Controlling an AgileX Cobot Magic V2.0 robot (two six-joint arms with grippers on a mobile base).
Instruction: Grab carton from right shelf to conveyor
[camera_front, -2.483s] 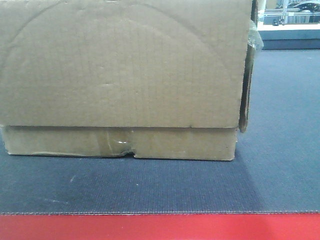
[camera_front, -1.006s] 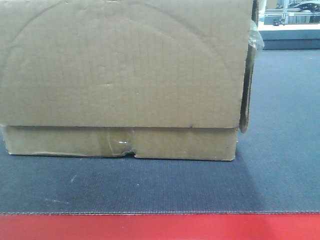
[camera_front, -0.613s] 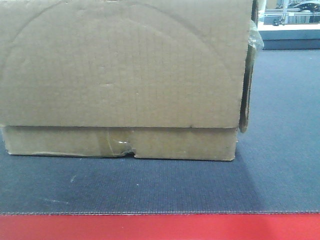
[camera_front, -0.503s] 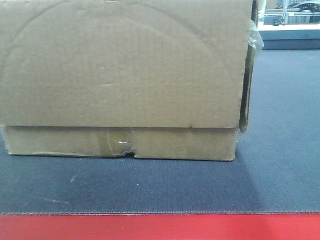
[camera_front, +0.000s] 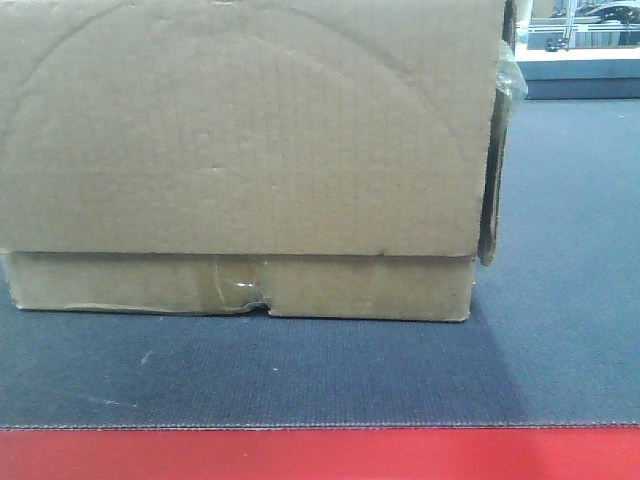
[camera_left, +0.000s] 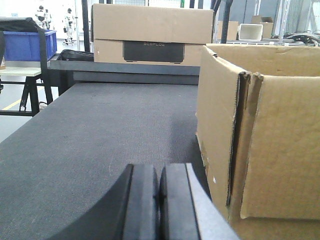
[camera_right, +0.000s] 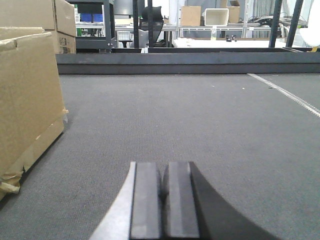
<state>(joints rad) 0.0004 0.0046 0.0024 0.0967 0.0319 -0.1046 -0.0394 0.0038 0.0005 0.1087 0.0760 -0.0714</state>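
The brown carton (camera_front: 240, 150) rests on the dark woven conveyor (camera_front: 300, 375), set back from its red front edge (camera_front: 320, 455). A taped bottom strip with a torn notch (camera_front: 262, 303) faces the front camera. In the left wrist view the carton (camera_left: 260, 135) stands just right of my left gripper (camera_left: 159, 185), whose pads are pressed together on nothing. In the right wrist view the carton (camera_right: 25, 95) stands at the left, apart from my right gripper (camera_right: 162, 185), also shut and empty above the belt (camera_right: 190, 120). The right shelf is out of view.
Another cardboard box (camera_left: 152, 35) with a dark label sits beyond the belt's far end. A blue bin (camera_left: 25, 45) stands on a stand at far left. A dark rail (camera_right: 185, 62) bounds the belt's far side, with racks and boxes behind.
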